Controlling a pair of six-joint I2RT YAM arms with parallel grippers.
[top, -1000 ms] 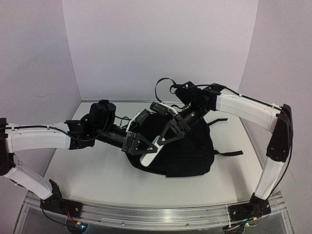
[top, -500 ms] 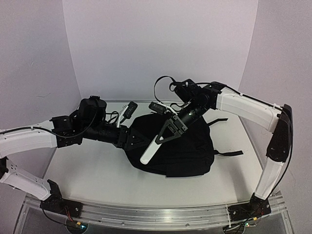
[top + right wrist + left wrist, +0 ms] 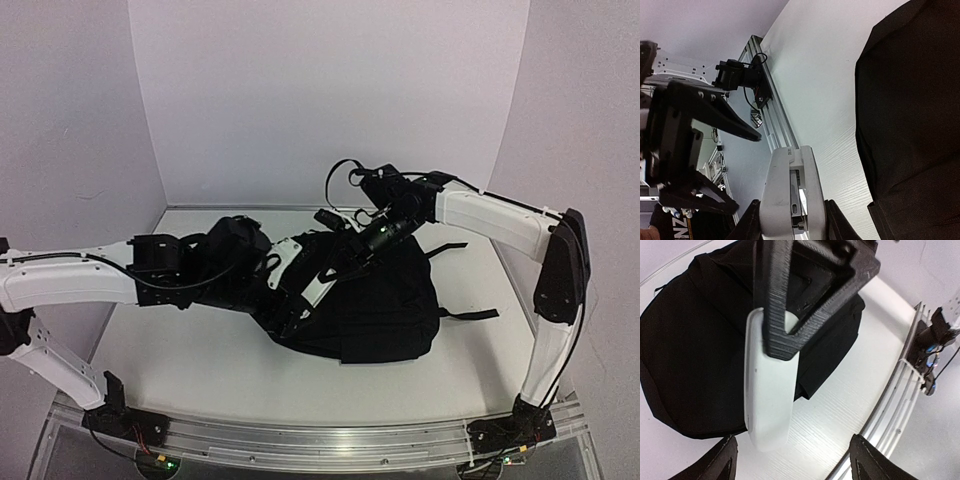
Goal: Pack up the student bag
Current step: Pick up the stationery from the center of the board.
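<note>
Since a second ago the left gripper (image 3: 290, 292) has let go of the white object (image 3: 318, 290) and spread its jaws. The right gripper (image 3: 338, 268) has drawn that object a little farther in over the bag (image 3: 390, 300).

The bag lies flat on the table (image 3: 190, 350), about mid-table and slightly toward the right side. It is a rounded black mass with a webbing strap (image 3: 470, 315) trailing off its right edge. From above, its left part is covered by both grippers.

The white object is long and round-ended, and it hangs above the bag's left edge, tilted with its free end toward the near left. What it is I cannot tell. In the left wrist view it crosses the bag's dark fabric, and its lower tip shows against bare tabletop.

The right gripper is clamped on the object's upper end. In the right wrist view the white body sits squeezed between the two fingers (image 3: 754, 222) at the bottom of the frame, with the bag filling the right side.

The left gripper sits just beside the object, at the bag's left edge, touching nothing. Its fingertips (image 3: 726, 455) stand well apart in the lower corners of its own view, with the object's lower tip and table between them.

An aluminium rail (image 3: 320, 440) runs along the near edge, and plain pale walls (image 3: 330, 90) close in the other sides.
</note>
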